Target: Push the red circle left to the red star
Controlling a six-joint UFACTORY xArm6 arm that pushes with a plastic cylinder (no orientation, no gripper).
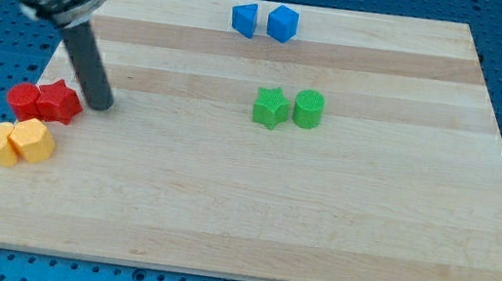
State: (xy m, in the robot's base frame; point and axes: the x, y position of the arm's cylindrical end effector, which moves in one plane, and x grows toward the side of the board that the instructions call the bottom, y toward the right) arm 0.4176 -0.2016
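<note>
Two red blocks sit touching near the board's left edge. The left one [23, 100] looks rounded, like the red circle. The right one [60, 101] has points, like the red star. My tip [99, 103] rests on the board just right of the star-like block, a small gap away from it. The rod slants up and to the left to the grey arm body at the view's top left.
Two yellow blocks [3, 142] [32, 141] sit touching just below the red pair at the left edge. A green star [270, 107] and a green circle [308, 108] sit mid-board. Two blue blocks [243, 18] [282, 23] sit at the top edge.
</note>
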